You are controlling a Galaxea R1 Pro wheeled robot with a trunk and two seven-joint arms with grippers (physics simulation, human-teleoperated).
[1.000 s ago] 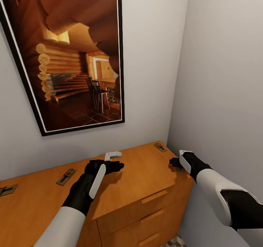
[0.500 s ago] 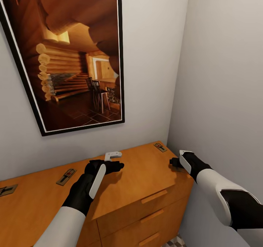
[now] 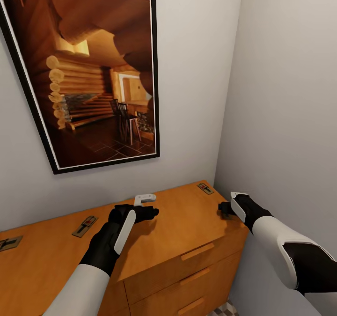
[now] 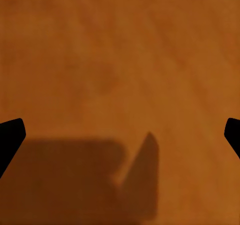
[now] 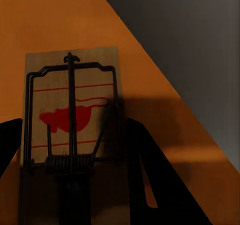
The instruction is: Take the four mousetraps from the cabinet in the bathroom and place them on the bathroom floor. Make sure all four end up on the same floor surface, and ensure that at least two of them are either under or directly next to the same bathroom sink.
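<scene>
Hovering over the cabinet (image 3: pixel 187 231) top, the left gripper (image 3: pixel 149 205) gaped wide, empty. The right gripper (image 3: pixel 226 209), at three o'clock, straddled a mousetrap (image 5: pixel 70 130), closed on it.

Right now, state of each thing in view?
Left hand: open, over bare cabinet top.
Right hand: closed on a mousetrap at the cabinet's right edge.
Three other mousetraps: flat on top, untouched.
Cabinet drawers: closed.
</scene>
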